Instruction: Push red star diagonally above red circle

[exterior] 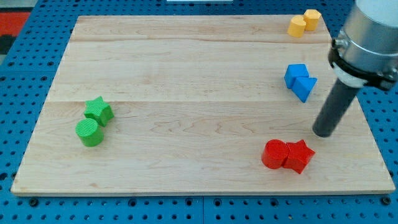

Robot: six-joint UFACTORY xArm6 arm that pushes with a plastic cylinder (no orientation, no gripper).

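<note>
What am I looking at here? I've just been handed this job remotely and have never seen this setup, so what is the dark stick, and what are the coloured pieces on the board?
There is one picture, from a single camera looking down at a slant on a wooden board that lies on a blue perforated base. The grey machine at the view's right is a robot arm. It has no claw; it ends in a dark rod, and my tip only pushes things, so nothing is held.

Small blocks sit in pairs on the board: a red circle touching a red star near the view's bottom right, two blue blocks above them, two yellow blocks at the top right, and a green star with a green circle at the left.

My tip stands just above and right of the red star, not touching it.
</note>
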